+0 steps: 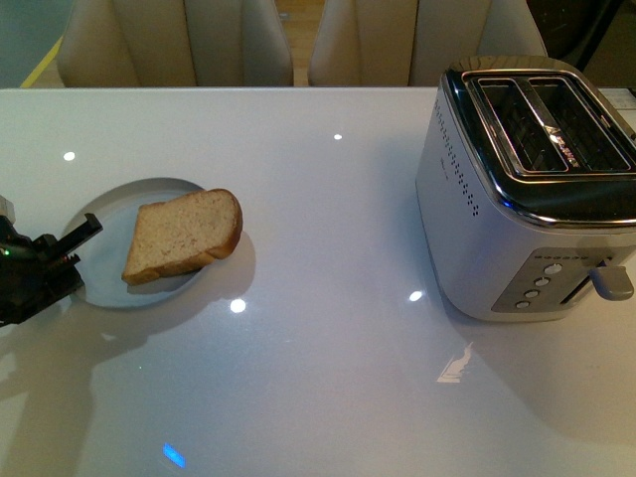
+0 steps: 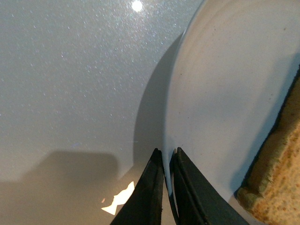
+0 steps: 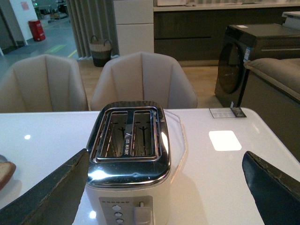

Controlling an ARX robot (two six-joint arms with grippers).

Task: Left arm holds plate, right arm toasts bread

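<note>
A pale grey-blue plate (image 1: 111, 238) rests on the white table at the left, with a slice of brown bread (image 1: 184, 236) lying on it and overhanging its right rim. My left gripper (image 1: 72, 253) is shut on the plate's left rim. In the left wrist view the two dark fingers (image 2: 187, 187) pinch the plate (image 2: 225, 93) edge, and a corner of the bread (image 2: 281, 178) shows beside them. My right gripper (image 3: 166, 187) is open and out of the front view. Its wide-apart fingers (image 3: 51, 194) frame the toaster (image 3: 127, 159).
A white and chrome two-slot toaster (image 1: 527, 189) stands at the table's right, slots empty, its lever (image 1: 608, 281) and buttons facing me. Beige chairs (image 1: 179, 40) line the far table edge. A small card (image 3: 227, 112) lies near the far right corner.
</note>
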